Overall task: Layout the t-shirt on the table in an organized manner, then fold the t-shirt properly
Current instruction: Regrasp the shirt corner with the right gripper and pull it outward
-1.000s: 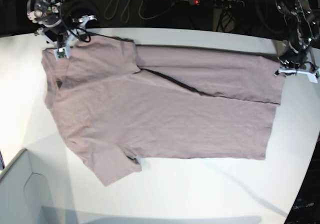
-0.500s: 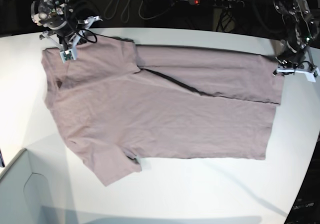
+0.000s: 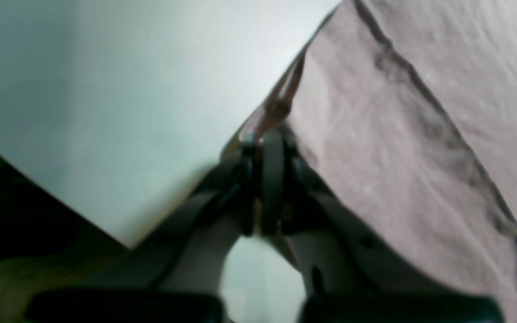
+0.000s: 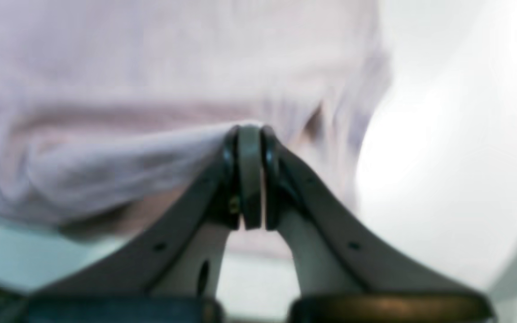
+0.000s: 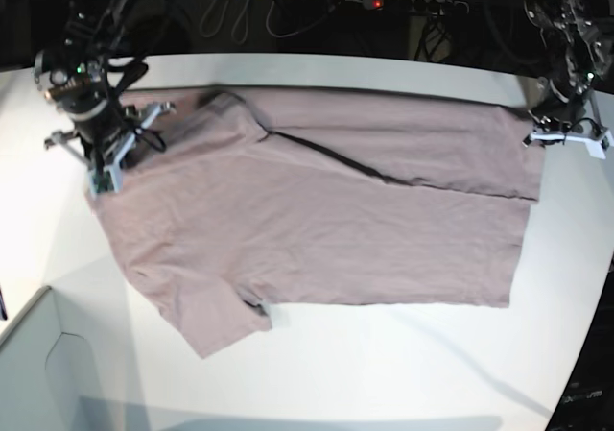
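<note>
**Shirt spread, first fold under way**

Lying mostly flat on worktop (image 5: pixel 384 373): shirt (image 5: pixel 317 229), far long edge already turned over (sleeves unfolded yet). Left pincer (image 5: pixel 566 135) clamped on hem corner. Right pincer (image 5: pixel 104 167) clamped on collar end, now carried nearer than before, dragging cloth along.

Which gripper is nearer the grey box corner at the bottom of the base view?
The right. The right gripper is shut on the t-shirt at its shoulder end, on the same side of the table as the grey box corner. The left gripper pinches the hem corner at the table's opposite end.
</note>
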Available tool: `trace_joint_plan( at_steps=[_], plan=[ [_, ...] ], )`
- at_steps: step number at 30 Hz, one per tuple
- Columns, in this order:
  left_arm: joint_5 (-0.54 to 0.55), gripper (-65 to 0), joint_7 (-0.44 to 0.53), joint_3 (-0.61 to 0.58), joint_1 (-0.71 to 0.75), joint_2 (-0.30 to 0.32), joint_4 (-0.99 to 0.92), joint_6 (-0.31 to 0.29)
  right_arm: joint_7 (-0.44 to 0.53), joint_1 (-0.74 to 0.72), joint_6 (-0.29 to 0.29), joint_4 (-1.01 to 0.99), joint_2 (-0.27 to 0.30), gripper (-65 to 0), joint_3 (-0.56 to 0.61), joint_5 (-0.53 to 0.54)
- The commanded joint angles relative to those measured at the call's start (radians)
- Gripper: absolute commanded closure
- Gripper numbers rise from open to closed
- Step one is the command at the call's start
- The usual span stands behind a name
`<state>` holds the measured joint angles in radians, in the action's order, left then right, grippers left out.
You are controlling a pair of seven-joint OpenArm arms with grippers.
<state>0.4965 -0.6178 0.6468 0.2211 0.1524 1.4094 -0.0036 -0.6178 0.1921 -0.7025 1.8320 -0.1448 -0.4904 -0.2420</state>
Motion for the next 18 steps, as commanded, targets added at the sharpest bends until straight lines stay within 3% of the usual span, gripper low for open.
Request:
trace_joint_plan(
  at_steps=[1, 13, 18],
  plan=[
    [0.003, 0.0, 0.016, 0.006, -0.005, 0.014, 0.020, -0.002, 0.020, -0.026, 0.004, 0.021, 0.006, 0.0, 0.000, 0.010],
    [0.003, 0.0, 0.016, 0.006, -0.004, 0.014, 0.011, -0.002, 0.020, -0.276, 0.004, -0.127, 0.011, 0.0, -0.001, 0.010],
    [0.003, 0.0, 0.016, 0.006, -0.002, 0.014, 0.014, -0.002, 0.020, -0.332, 0.004, -0.249, 0.066, 0.0, 0.005, 0.010]
  ],
)
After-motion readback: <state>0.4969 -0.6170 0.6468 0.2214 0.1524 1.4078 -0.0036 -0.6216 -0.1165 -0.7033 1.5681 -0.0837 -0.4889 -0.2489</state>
